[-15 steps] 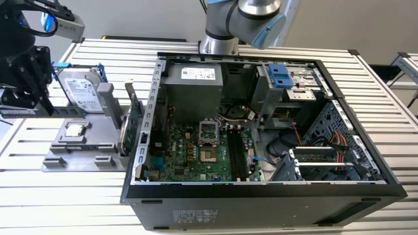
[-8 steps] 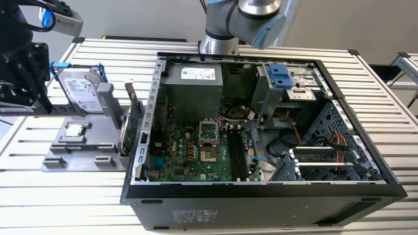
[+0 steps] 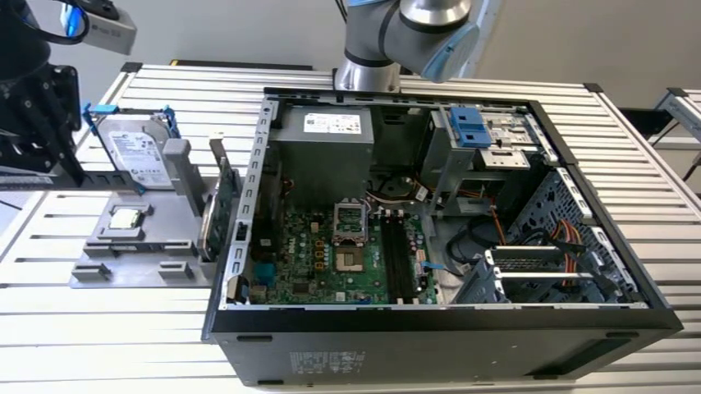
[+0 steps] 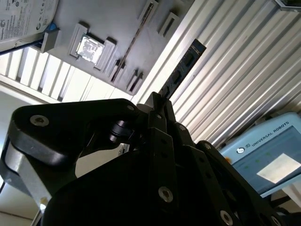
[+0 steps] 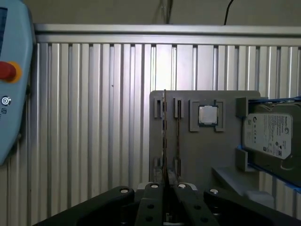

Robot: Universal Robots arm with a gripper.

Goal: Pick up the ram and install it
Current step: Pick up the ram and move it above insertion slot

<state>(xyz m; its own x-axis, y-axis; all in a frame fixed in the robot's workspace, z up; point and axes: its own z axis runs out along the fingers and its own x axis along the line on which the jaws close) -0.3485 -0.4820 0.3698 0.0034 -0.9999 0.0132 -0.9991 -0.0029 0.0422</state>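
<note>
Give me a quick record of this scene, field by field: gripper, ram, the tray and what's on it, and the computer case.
gripper: shut on the ram, over the slatted table
ram: held at one end, sticking out past the fingertips, clear of the tray
tray: grey, on the exterior view's left of the case
on tray: hard drive in a blue frame, processor chip, green card standing on edge
case: open, motherboard exposed
status: ram picked up, not installed

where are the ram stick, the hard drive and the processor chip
ram stick (image 4: 186, 63), second wrist view, dark flat face near its far end
hard drive (image 3: 143, 156), exterior view, middle of its label
processor chip (image 5: 207, 114), first wrist view, centre of its metal lid
</note>
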